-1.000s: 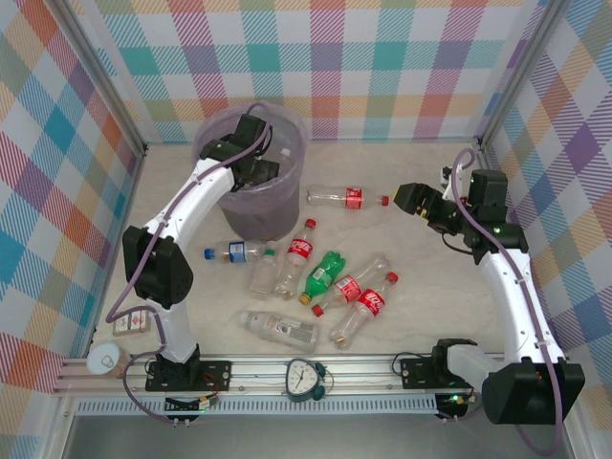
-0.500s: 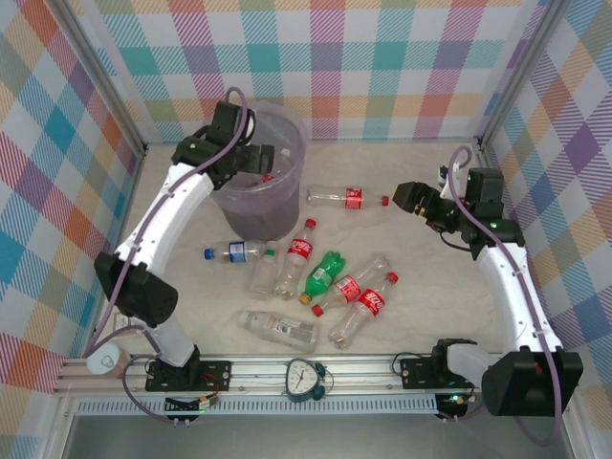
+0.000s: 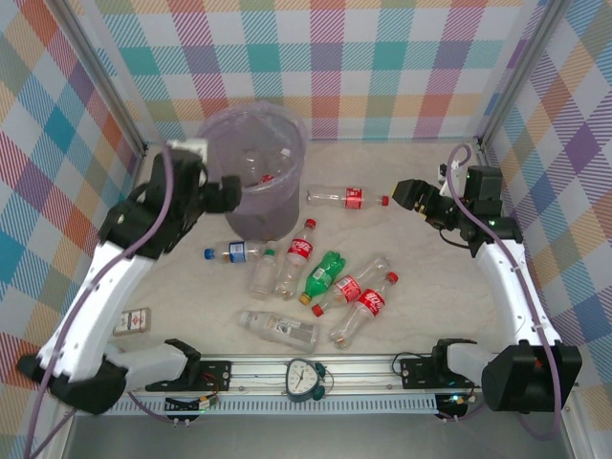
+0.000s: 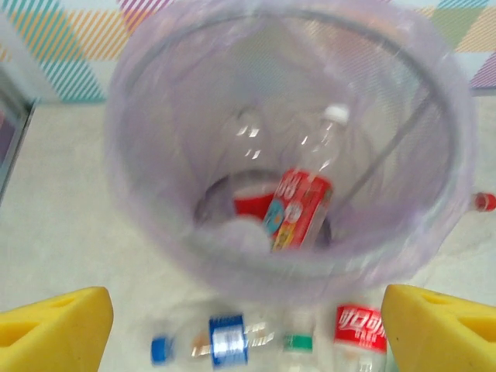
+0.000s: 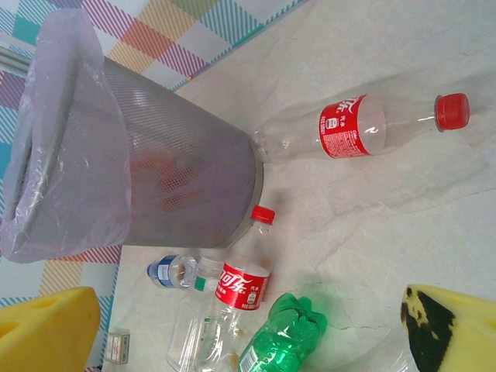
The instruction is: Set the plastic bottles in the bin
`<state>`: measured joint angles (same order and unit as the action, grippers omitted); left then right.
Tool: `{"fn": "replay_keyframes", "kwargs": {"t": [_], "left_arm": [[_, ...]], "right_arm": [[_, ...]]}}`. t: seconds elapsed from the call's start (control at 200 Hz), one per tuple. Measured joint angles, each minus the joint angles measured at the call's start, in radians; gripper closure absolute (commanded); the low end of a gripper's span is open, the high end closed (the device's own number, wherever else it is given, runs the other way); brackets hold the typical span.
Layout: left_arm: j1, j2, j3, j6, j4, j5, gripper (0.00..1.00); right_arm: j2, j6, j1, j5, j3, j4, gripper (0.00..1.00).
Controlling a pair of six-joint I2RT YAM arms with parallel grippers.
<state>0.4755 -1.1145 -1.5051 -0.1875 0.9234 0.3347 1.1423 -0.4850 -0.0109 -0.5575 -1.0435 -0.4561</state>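
The left gripper [image 3: 228, 194] hung empty, jaws spread, just left of the bin [image 3: 216, 127], while the right gripper [image 3: 409, 194], jaws also spread, faced a red-capped bottle [image 3: 344, 197], apparently its next pick.

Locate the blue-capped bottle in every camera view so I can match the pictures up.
Top external: the blue-capped bottle lies just in front of the bin, left of centre.
Left wrist: at the bottom edge, left of centre, below the bin.
Right wrist: lower left, under the bin's base end.
Shared landmark: the lilac-lined bin, right next to it each time.
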Motion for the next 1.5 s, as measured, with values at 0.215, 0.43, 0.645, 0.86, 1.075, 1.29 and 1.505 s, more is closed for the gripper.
{"fn": "replay_keyframes", "kwargs": {"t": [0.215, 0.43, 0.645, 0.86, 1.075, 1.29, 1.505], "left_arm": [[-0.010, 0.332, 0.389, -0.244, 0.006, 0.008, 0.12], [-0.067, 0.450, 0.731, -0.534, -0.154, -0.050, 0.13], [-0.109, 0.446, 0.961, -0.817, -0.399, -0.108, 0.12], [-0.161, 0.363, 1.053, -1.010, -0.630, -0.154, 0.08], [-0.200, 0.181, 1.101, -1.161, -0.843, -0.229, 0.10], [-0.213, 0.085, 1.110, -1.254, -0.942, -0.246, 0.12], [-0.225, -0.049, 1.110, -1.313, -1.055, -0.264, 0.14]], "right_arm": [[0.008, 0.000, 0.000, 0.000, 0.000, 0.015, 0.01], [0.019, 0.000, 0.000, 0.000, 0.000, 0.022, 0.01], [0.018, 0.008, 0.000, 0.011, 0.000, 0.018, 0.01], [0.008, 0.030, 0.000, 0.032, 0.000, -0.002, 0.01], [0.005, 0.038, 0.000, 0.038, 0.000, -0.017, 0.00], [-0.013, 0.057, 0.001, 0.061, 0.000, -0.034, 0.00], [-0.014, 0.057, 0.001, 0.069, 0.000, -0.035, 0.00]]}}
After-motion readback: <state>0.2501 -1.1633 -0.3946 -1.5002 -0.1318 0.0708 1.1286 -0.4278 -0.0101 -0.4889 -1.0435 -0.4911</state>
